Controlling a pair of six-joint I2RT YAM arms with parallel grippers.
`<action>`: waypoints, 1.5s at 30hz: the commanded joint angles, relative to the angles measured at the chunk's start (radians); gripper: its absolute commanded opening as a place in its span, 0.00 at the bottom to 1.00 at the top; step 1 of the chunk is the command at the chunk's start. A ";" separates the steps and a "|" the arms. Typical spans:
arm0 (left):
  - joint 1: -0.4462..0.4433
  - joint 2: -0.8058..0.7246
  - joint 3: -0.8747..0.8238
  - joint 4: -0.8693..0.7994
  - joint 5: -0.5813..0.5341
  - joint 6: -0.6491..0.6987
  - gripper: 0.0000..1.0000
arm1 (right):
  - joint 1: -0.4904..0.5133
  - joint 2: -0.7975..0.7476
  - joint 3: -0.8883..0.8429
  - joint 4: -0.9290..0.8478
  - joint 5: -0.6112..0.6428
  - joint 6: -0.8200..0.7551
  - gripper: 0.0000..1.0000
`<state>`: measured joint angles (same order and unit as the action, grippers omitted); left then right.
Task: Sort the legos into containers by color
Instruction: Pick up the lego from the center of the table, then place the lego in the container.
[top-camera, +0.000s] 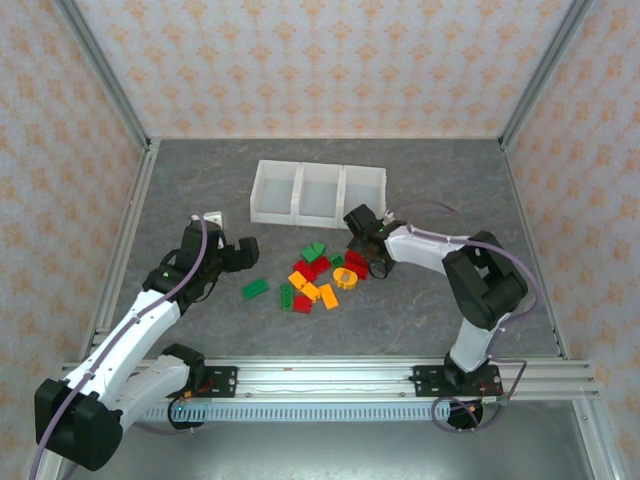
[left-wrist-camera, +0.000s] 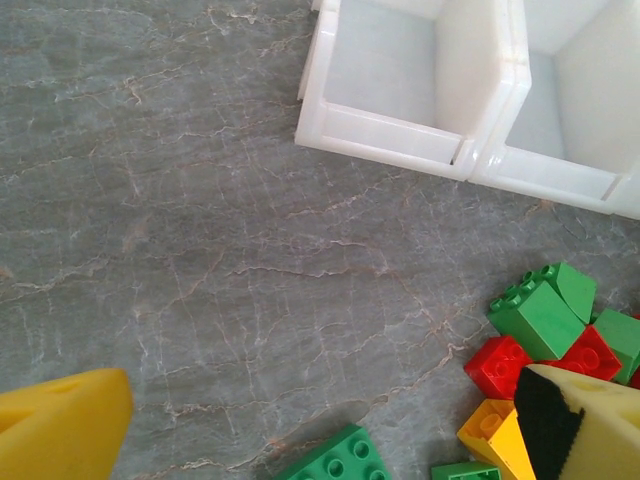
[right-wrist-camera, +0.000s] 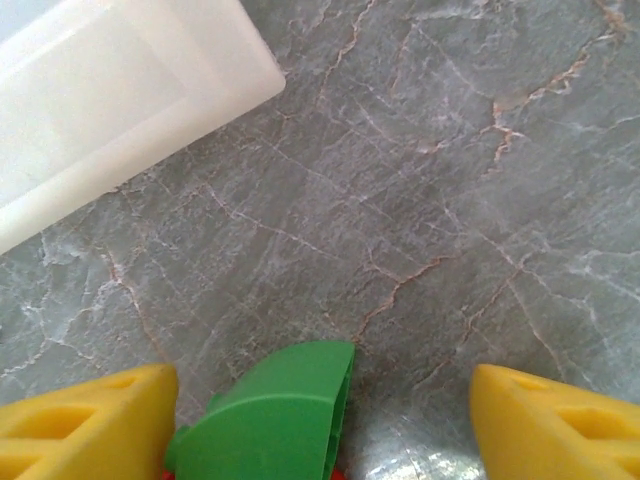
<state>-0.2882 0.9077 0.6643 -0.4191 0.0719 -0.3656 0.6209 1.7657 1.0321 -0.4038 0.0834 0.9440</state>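
Note:
The legos (top-camera: 318, 278) lie in a loose pile of red, green and orange-yellow bricks at the table's middle, with an orange ring (top-camera: 345, 278) among them and one green brick (top-camera: 255, 288) apart to the left. The three joined white containers (top-camera: 318, 193) stand behind the pile, and no brick shows in them. My right gripper (top-camera: 363, 247) is low at the pile's right end. Its jaws are apart around a curved green brick (right-wrist-camera: 275, 415), which sits close to the left finger (right-wrist-camera: 85, 425) with a gap on the right. My left gripper (top-camera: 240, 252) is open left of the pile, holding nothing.
A small white mount sits on the left arm's wrist. In the left wrist view green (left-wrist-camera: 540, 315), red (left-wrist-camera: 497, 365) and yellow (left-wrist-camera: 490, 430) bricks lie at right, and a flat green brick (left-wrist-camera: 335, 460) at the bottom. Metal rails border the table.

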 joint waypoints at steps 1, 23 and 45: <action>-0.001 0.000 -0.010 0.026 0.016 0.014 0.99 | 0.005 0.011 0.034 -0.026 0.069 -0.009 0.69; -0.002 -0.011 0.003 0.020 0.007 0.018 0.99 | 0.018 -0.229 0.061 -0.060 0.068 -0.143 0.12; -0.002 -0.106 -0.003 0.039 0.011 0.006 0.99 | -0.076 0.112 0.534 -0.106 0.026 -0.517 0.16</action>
<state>-0.2882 0.8234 0.6624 -0.3996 0.0963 -0.3656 0.5518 1.8416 1.5238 -0.4583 0.1059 0.4667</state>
